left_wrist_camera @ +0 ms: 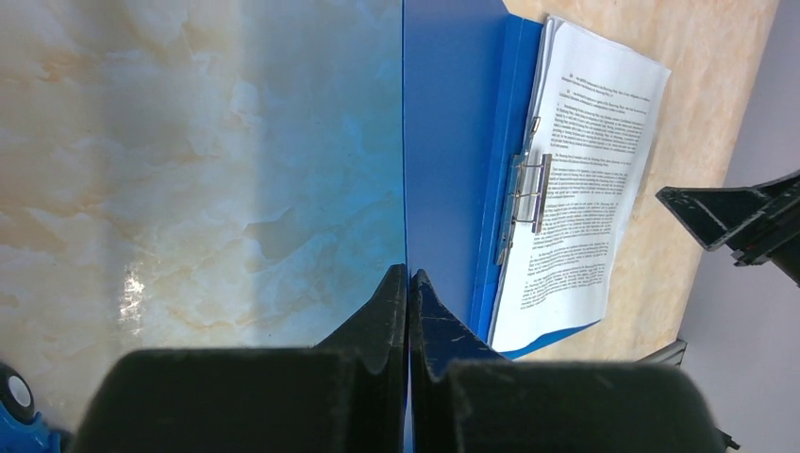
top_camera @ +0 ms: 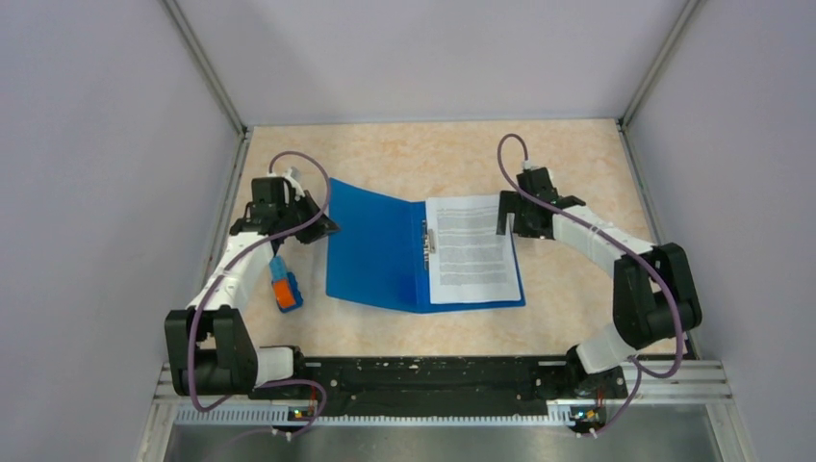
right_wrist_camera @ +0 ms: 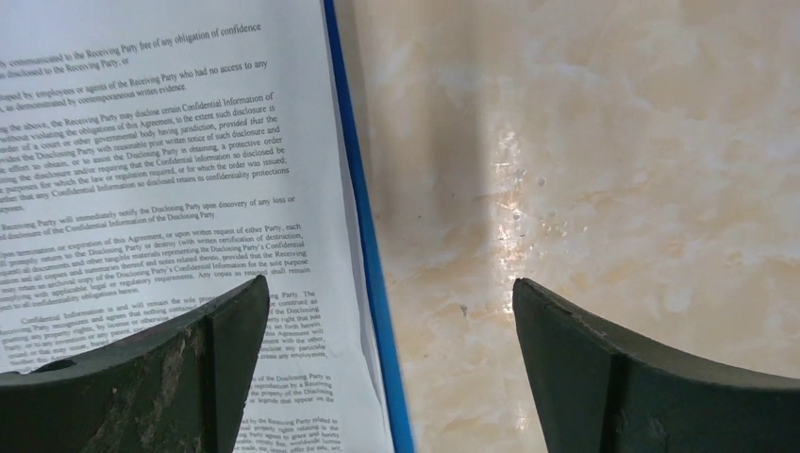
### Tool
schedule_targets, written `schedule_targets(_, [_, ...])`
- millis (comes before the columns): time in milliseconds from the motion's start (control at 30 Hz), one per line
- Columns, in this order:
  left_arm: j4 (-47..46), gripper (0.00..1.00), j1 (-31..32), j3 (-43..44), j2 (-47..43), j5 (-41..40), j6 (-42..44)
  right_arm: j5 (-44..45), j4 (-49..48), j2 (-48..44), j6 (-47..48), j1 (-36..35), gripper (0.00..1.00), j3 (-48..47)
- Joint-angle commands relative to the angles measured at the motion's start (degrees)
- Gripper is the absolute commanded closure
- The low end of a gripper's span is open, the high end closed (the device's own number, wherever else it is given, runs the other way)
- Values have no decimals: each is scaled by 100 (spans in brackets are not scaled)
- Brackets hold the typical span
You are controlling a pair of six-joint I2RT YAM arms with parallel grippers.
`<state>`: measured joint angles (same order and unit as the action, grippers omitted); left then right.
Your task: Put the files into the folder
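Observation:
The blue folder (top_camera: 375, 250) lies open on the table, its metal clip (top_camera: 429, 236) at the spine. The files (top_camera: 471, 248), white printed sheets, rest on its right half. My left gripper (top_camera: 322, 228) is shut on the outer edge of the folder's left cover. In the left wrist view that cover (left_wrist_camera: 453, 142) runs edge-on between the pressed-together fingers of the gripper (left_wrist_camera: 408, 274), with the files (left_wrist_camera: 585, 170) beyond. My right gripper (top_camera: 507, 217) stands open over the files' right edge. In the right wrist view, the gripper (right_wrist_camera: 387, 288) straddles the files (right_wrist_camera: 160, 170) and the folder's blue rim (right_wrist_camera: 363, 217), holding nothing.
A small orange-and-blue block (top_camera: 284, 287) lies on the table left of the folder, under the left arm. Grey walls close in the table on the left, right and back. A black rail (top_camera: 433, 371) carries the arm bases along the near edge.

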<state>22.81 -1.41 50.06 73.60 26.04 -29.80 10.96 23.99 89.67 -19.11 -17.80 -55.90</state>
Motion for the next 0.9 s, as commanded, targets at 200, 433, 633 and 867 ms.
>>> schedule_targets(200, [27,100,7,333,-219,-192,159,778,419,-785,-775,-361,1,-110])
schedule_targets(433, [44,100,9,293,-292,-236,203,984,587,-1037,-918,-870,2,-254])
schedule_targets(633, [64,100,9,290,-342,-257,240,1249,867,-838,-1077,-1674,5,-688])
schedule_targets(867, [-57,100,9,147,-454,-229,255,1321,836,-348,-1396,-2700,29,-1125])
